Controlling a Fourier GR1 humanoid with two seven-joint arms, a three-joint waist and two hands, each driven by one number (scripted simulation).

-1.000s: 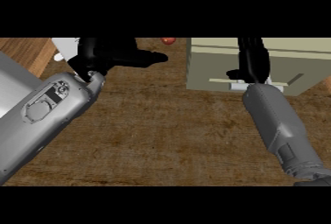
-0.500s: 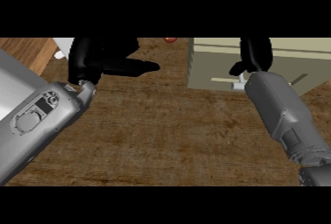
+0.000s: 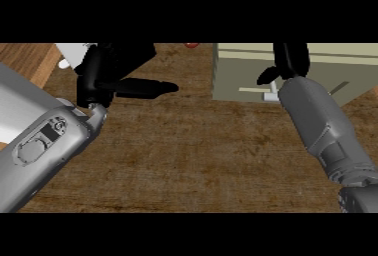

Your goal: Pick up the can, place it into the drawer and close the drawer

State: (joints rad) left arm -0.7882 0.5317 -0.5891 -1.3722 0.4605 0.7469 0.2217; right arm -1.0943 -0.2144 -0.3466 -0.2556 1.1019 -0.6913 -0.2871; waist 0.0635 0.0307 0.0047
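The drawer (image 3: 310, 75), a pale grey-green box with a light handle (image 3: 258, 91) on its front, sits at the upper right of the wooden counter. My right hand (image 3: 289, 59) is over the drawer, mostly cut off by the top edge, so what it holds is hidden. A small red object (image 3: 190, 44), perhaps the can, shows only as a sliver at the top edge, left of the drawer. My left hand (image 3: 111, 70) stands open at the upper left, fingers up and thumb pointing right, holding nothing.
A white object (image 3: 74, 51) lies behind my left hand at the upper left corner, beside a strip of lighter wood (image 3: 29, 60). Dark wooden countertop (image 3: 199, 150) stretches between my two grey forearms.
My right hand has moved farther away over the drawer, its forearm following. My left hand has shifted slightly left and its thumb has dropped a little.
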